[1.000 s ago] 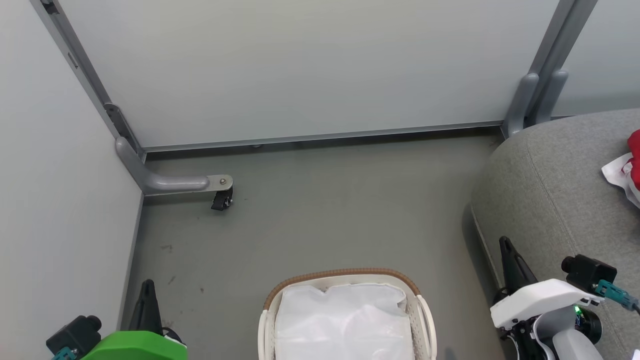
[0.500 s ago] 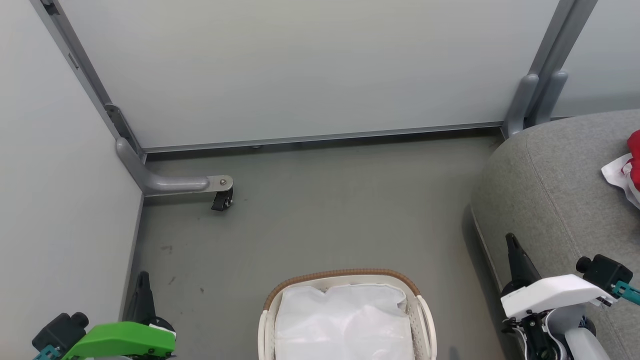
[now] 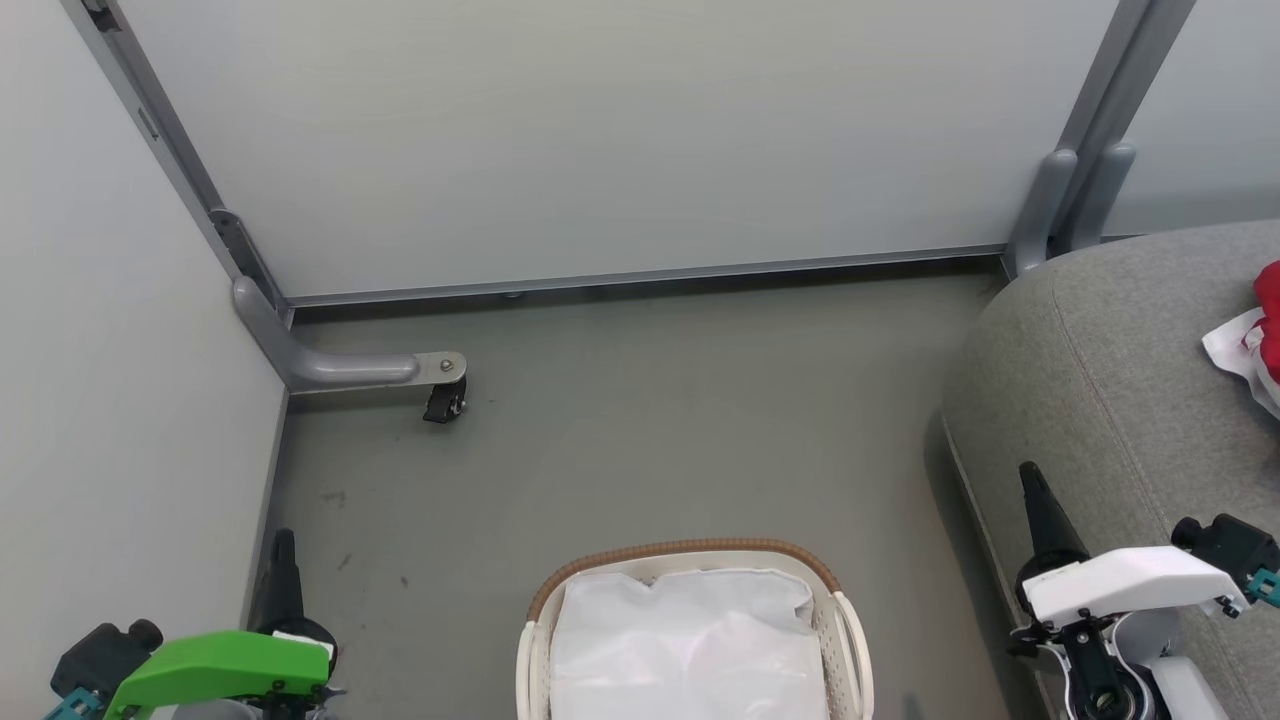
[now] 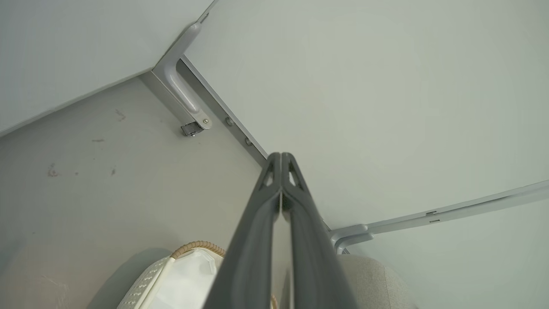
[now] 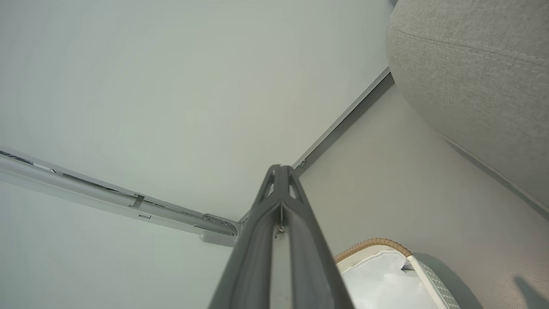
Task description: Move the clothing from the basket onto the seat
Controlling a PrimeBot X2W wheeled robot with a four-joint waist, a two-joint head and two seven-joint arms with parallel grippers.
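One basket [image 3: 848, 640], brown rim [image 3: 690, 546] toward wall [image 3: 600, 140]

Ahead of my left pincer [image 3: 284, 542] I see a grey floor [image 3: 640, 420] with dark scuffs [image 3: 333, 495], running to pale panel walls [image 3: 600, 130]. A metal foot [image 3: 340, 368] with a black caster [image 3: 444, 402] juts from the corner [image 3: 262, 300] beyond it; twin grey posts [image 3: 1048, 205] stand well past my right pincer [image 3: 1029, 478].
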